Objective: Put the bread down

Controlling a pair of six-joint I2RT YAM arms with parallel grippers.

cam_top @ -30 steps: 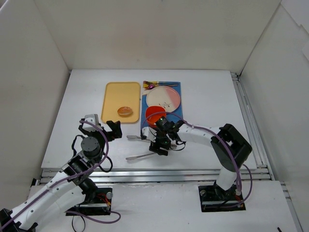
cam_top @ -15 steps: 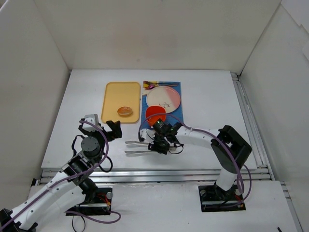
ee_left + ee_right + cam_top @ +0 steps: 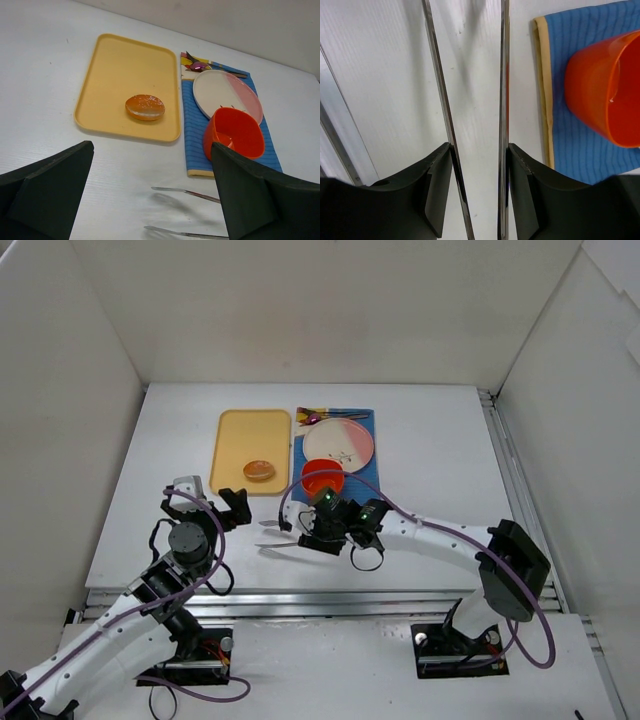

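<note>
Top external: bread (image 3: pixel 260 470) lies on the yellow tray (image 3: pixel 240 425), in its near half, toward the right edge, on the far-left part of the table (image 3: pixel 430 470). A blue mat (image 3: pixel 368 420) sits just right of the tray and carries a plate (image 3: pixel 340 440) and an orange cup (image 3: pixel 322 480). The right gripper (image 3: pixel 318 530) is near of the cup, clamped on metal tongs (image 3: pixel 280 535) whose tips point left over bare table. Nothing is between the tong arms. The left gripper (image 3: pixel 212 498) is spread wide and holds nothing, left of the tongs and near of the tray.

Left wrist: both dark fingers (image 3: pixel 50 185) are well apart with nothing between them. The bread (image 3: pixel 145 107) is on the tray (image 3: pixel 125 60), apart from the tong tips (image 3: pixel 185 192). The cup (image 3: pixel 234 135) tilts on the near end of the mat (image 3: pixel 192 145), with the plate (image 3: pixel 225 92) just beyond it. Cutlery (image 3: pixel 200 65) lies at the mat's far end.

Right wrist: the fingers (image 3: pixel 437 200) are squeezed against the two tong arms (image 3: pixel 437 75), one arm along each finger's inner face. The arms stay parted and grip nothing. The cup (image 3: pixel 605 95) and the mat's edge (image 3: pixel 560 50) are to the right. The bread is out of frame.
</note>
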